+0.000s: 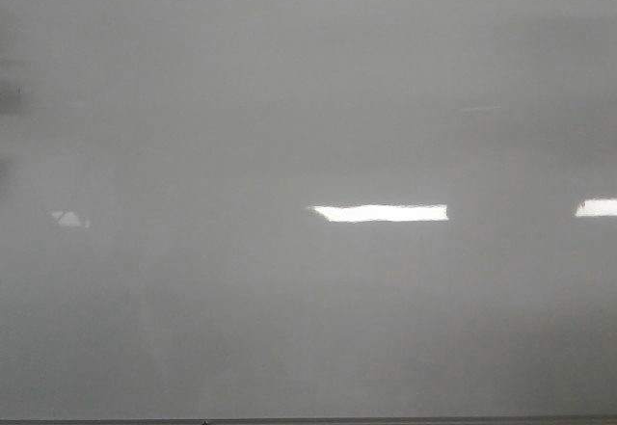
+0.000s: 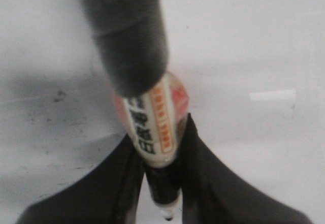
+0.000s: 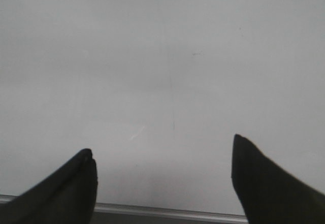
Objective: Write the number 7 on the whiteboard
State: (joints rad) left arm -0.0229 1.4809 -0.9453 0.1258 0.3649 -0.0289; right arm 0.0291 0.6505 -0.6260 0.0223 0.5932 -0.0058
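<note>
The whiteboard fills the front view, pale grey and glossy, with bright glare patches. No number 7 shows on it in any view. Neither gripper shows in the front view. In the left wrist view my left gripper is shut on a marker with a white and orange label and a black cap end; its tip points at the whiteboard between the fingers. In the right wrist view my right gripper is open and empty above the whiteboard, near its frame edge.
The board's thin dark frame edge runs along the near side in the front view. Faint grey smudges and specks mark the board in the left wrist view. A dark blurred patch sits at the left edge.
</note>
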